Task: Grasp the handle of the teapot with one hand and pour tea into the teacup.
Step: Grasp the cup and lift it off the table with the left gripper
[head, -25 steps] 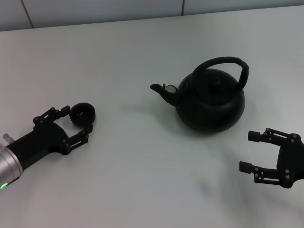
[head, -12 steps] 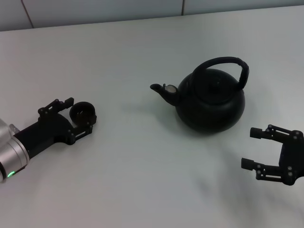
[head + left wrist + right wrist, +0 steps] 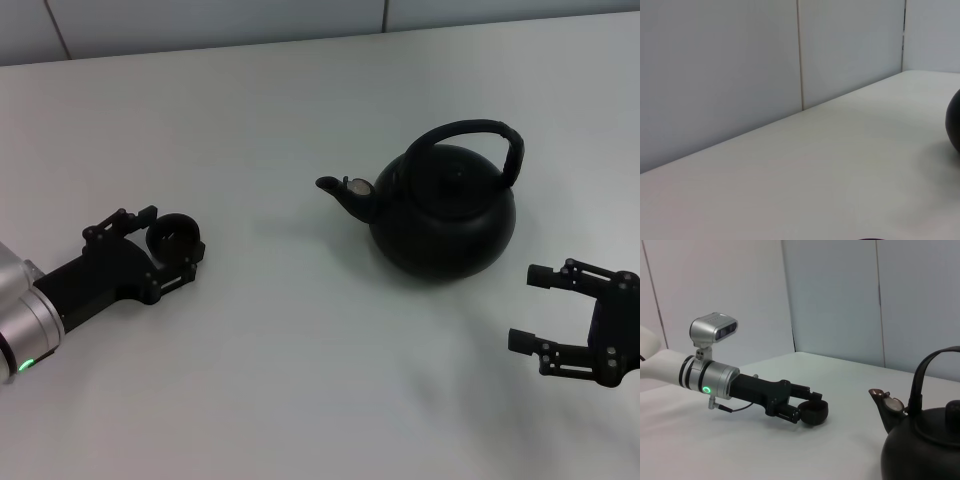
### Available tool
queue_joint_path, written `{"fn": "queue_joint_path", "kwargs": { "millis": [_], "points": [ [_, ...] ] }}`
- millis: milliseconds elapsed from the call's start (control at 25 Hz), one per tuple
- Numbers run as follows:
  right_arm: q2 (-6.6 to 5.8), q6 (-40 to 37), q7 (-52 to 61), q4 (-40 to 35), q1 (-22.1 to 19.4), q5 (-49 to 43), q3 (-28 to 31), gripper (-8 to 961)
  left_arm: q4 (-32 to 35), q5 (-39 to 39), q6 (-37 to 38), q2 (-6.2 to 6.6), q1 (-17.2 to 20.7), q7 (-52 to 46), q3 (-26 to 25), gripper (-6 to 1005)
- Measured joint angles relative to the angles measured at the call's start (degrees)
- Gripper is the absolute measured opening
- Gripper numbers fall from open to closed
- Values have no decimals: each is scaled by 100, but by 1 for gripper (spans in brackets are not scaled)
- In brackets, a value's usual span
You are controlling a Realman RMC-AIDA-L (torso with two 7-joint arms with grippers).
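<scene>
Right gripper [image 3: 552,311] sits at the lower right of the head view with its fingers spread wide and nothing between them; it is not touching the teapot [image 3: 443,212]. Left gripper [image 3: 168,246] at the left edge is open around the teacup [image 3: 176,237], and the right wrist view shows the cup [image 3: 813,412] between its fingers on the table [image 3: 300,380]. Task progress is judged early: the cup is not held, the handle [image 3: 478,133] is not yet grasped and no pouring has begun. Remaining steps are to grip the handle, lift, and tip the spout [image 3: 340,189] over the cup. Teapot stands upright at centre right of the frame, up and to the left of the right gripper and near it; the handle arches over the lid, higher in the frame. Teacup lies well apart, far left, with the spout pointing toward it.
</scene>
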Motion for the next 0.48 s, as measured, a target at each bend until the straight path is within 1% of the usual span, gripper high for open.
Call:
{"fn": "queue_joint_path", "kwargs": {
  "millis": [360, 480],
  "points": [
    [0, -4, 0, 0, 18, 0, 52, 802, 2, 22, -5, 0, 0, -20, 22, 798],
    [0, -4, 0, 0, 26, 0, 52, 801, 2, 2, 63, 0, -1, -30, 21, 731]
  ]
}}
